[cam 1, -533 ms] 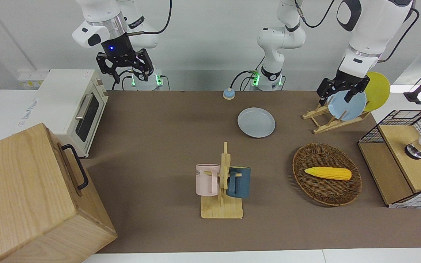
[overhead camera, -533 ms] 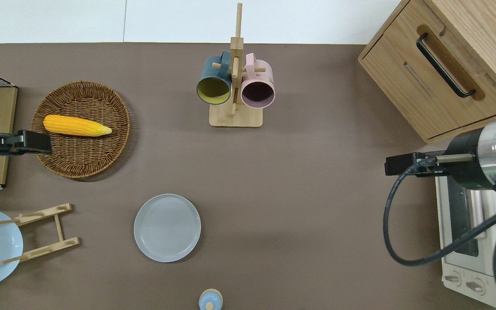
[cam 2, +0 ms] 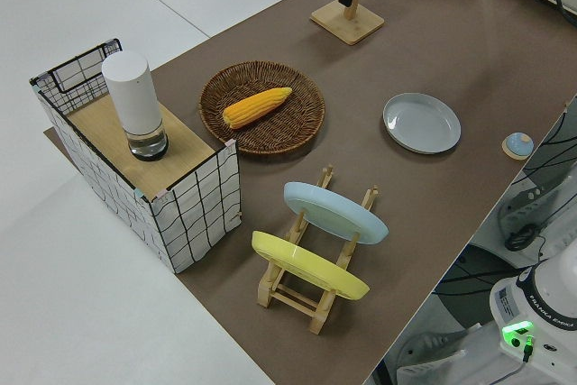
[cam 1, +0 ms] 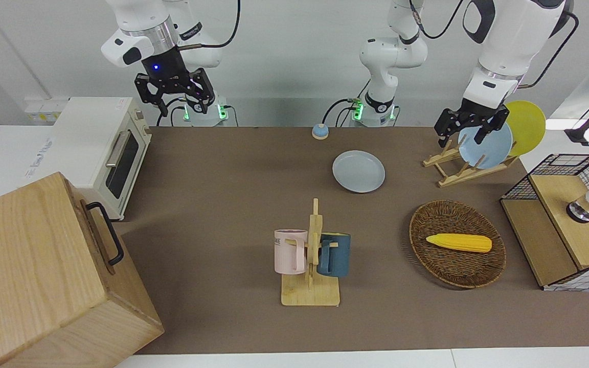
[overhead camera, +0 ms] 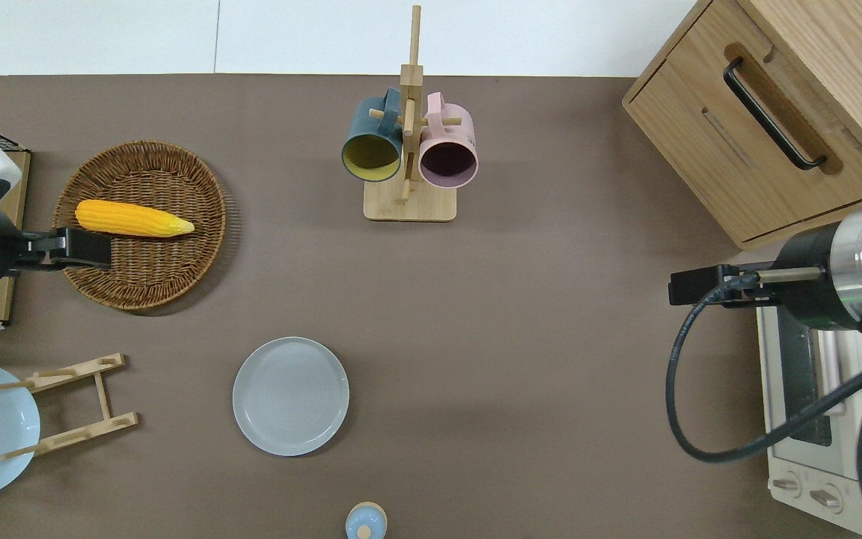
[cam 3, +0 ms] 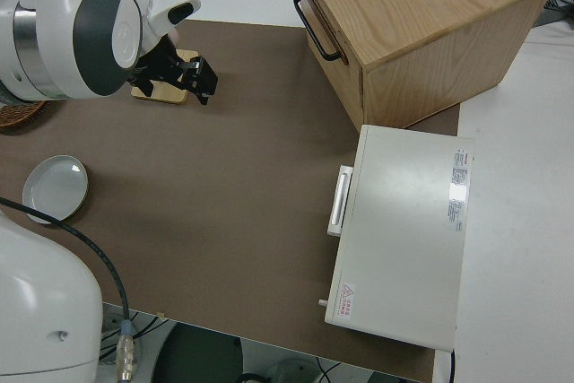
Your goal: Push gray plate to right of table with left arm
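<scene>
Plate untouched, left gripper up over the basket

Your gray plate [overhead camera: 290, 395] lies flat on the table [overhead camera: 521, 359], resting on bare brown surface, with nothing in contact with it. You will find it nearer to the robots than the wooden mug rack [overhead camera: 409, 150], and toward the left arm's end of the table from the middle. A small blue bell [overhead camera: 365, 522] sits near it, nearer still to the robots. The wooden plate rack [cam 1: 466, 163], carrying a light-blue plate [cam 1: 484, 146] and a yellow plate [cam 1: 527, 127], stands beside the gray plate toward the left arm's end.

Your left gripper [overhead camera: 79, 249] hangs in the air over the edge of the wicker basket [overhead camera: 141, 224], just beside the corn cob [overhead camera: 132, 218] lying in it, and well apart from the gray plate. In the front view its fingers [cam 1: 480, 135] stand spread apart with nothing between them.

Your right arm is parked; its gripper [cam 1: 175, 92] shows its fingers splayed and holding nothing.
</scene>
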{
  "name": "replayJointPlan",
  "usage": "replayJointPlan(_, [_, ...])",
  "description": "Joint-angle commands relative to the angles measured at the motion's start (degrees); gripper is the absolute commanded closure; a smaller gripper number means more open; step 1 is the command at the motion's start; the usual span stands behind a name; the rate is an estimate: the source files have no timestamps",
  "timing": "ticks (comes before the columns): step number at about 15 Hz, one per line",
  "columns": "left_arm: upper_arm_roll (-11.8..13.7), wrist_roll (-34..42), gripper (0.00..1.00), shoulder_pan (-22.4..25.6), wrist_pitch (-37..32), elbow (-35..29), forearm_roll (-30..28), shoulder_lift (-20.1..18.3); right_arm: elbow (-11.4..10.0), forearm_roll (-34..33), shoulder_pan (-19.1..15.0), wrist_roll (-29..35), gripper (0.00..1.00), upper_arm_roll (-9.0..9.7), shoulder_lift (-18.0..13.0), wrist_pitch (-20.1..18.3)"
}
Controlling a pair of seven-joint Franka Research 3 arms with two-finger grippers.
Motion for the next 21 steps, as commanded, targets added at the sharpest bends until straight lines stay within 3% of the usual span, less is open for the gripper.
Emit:
replayJointPlan(1, [0.08, -0.09, 0.01, -0.05, 0.41, 0.05, 1.24, -0.23, 0.81, 0.92, -0.37, 0.12, 0.005, 0.23, 0.36, -0.4])
replayJointPlan(21, [0.08, 0.0, 0.01, 0.04, 0.93, -1.44, 0.89, -0.05, 0.81, 0.92, -0.37, 0.12, 0.005, 0.23, 0.36, -0.31])
